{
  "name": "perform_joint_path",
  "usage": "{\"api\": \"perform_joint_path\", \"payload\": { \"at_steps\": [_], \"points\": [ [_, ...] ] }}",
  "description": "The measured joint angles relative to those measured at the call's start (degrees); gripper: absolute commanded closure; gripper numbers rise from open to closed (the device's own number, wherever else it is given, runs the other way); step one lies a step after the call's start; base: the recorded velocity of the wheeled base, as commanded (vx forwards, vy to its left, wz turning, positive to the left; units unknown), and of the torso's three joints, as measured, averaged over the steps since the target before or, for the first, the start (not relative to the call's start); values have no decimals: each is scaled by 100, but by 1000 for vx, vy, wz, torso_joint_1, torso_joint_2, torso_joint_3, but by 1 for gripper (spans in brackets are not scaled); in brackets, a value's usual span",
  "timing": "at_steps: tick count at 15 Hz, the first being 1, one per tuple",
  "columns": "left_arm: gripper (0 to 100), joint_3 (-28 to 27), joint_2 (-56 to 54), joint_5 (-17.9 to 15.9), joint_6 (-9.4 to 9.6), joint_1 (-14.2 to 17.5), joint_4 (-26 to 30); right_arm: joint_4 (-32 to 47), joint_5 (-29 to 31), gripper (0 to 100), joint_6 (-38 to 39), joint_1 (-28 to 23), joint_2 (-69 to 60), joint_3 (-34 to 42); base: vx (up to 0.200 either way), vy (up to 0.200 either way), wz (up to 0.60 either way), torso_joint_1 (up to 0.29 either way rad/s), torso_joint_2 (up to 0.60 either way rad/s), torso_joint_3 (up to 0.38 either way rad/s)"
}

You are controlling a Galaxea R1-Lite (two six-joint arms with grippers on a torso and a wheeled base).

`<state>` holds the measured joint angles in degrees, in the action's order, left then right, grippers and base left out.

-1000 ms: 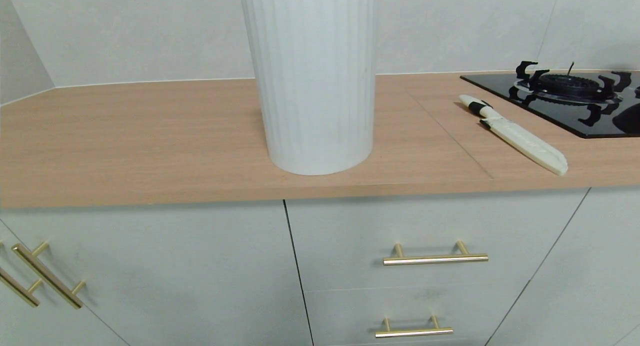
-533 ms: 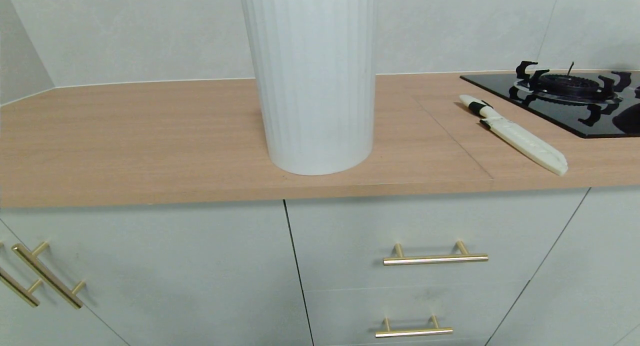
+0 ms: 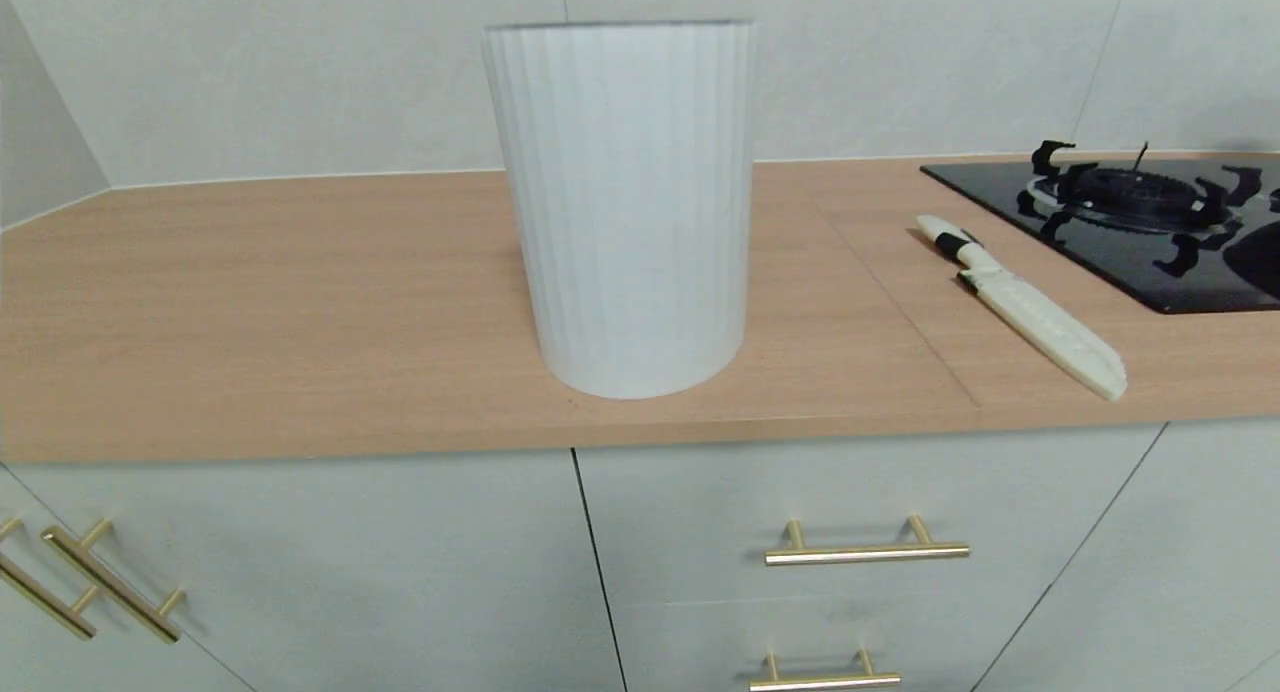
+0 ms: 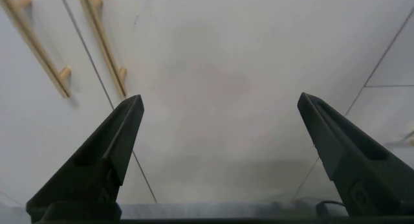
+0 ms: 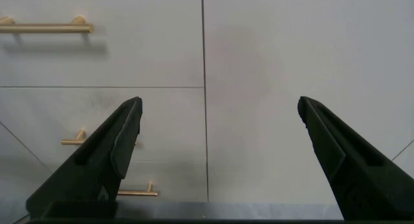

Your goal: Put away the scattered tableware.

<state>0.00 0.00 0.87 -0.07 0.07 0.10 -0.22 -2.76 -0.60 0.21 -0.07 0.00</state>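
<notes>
Head view: a tall white ribbed pot (image 3: 625,212) stands upright on the wooden bench (image 3: 260,302), close to the front edge and about midway along it. To its right, well apart from it, a cream-coloured knife (image 3: 1020,307) lies flat on the bench. It is set at a slant, with the black-banded handle end toward the wall and the tip toward the front edge. The knife lies just beside the near corner of a black glass hob (image 3: 1130,257), which is let into the bench at the right and carries a black burner grate (image 3: 1140,182). A pale tiled wall (image 3: 300,72) rises behind the bench. Below the bench are pale grey cupboard fronts (image 3: 350,572). Two drawers under the pot and knife each have a brass bar handle (image 3: 866,550), and more brass handles sit on the doors at the far left.

Left wrist view: the left hand (image 4: 218,100) is spread wide, its two dark fingers (image 4: 107,153) far apart with nothing between them. It points at a grey cupboard front with two slanted brass handles (image 4: 103,46).

Right wrist view: the right hand (image 5: 218,101) is likewise wide open and holds nothing. It faces the grey drawer fronts, where brass handles (image 5: 45,28) show on one side of a vertical seam.
</notes>
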Motion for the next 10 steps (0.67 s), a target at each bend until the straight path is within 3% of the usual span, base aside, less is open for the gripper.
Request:
{"api": "perform_joint_path", "payload": {
  "at_steps": [10],
  "points": [
    [0, 0, 0, 0, 0, 0, 0, -2, 0, 0, 0, 0, 0, 0, 0, 0, 0, 176, -482, -292]
  ]
}}
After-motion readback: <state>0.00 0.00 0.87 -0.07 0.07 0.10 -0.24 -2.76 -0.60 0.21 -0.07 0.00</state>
